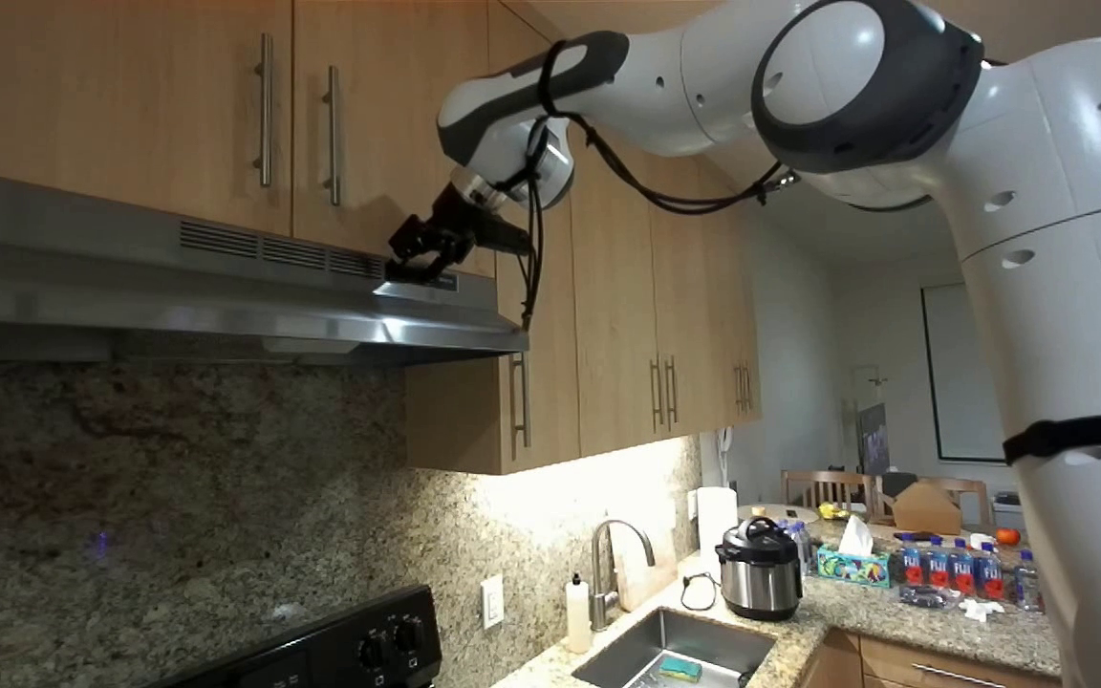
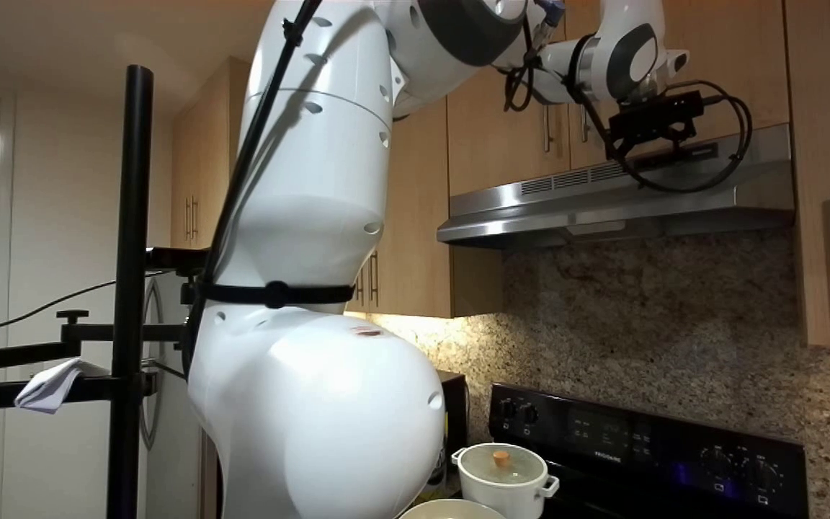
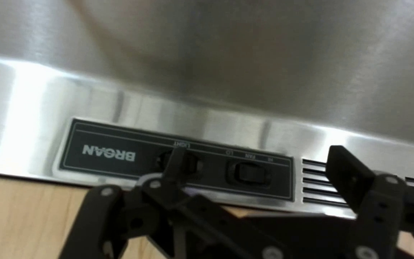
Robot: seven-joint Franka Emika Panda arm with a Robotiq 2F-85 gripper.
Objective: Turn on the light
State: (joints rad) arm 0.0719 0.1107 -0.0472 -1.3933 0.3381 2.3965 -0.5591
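- The light switch (image 3: 192,163) sat beside its LIGHT label (image 3: 182,144) in the black control panel (image 3: 212,167), on the front of the range hood (image 1: 226,287), partly hidden in the wrist view by one finger (image 3: 174,164).
- The pincer (image 3: 256,153) was spread, its fingers well apart with nothing held; whether that finger touched the switch, I couldn't tell.
- To my eye the switch would prove small, hard and slightly slick, fixed in place, with no weight to bear. Pinching looked needless: one fingertip pressed squarely on an end seemed best, gently enough not to skid or crack the plastic.
- I counted two switches, that one and the fan switch (image 3: 251,173), on one panel of one hood.
- On the surface (image 1: 895,621) I made out one pressure cooker (image 1: 760,569), one tissue box (image 1: 852,566) and at least five water bottles (image 1: 961,570).
- One lidded pot (image 2: 505,494) stood by the stove (image 2: 645,432).
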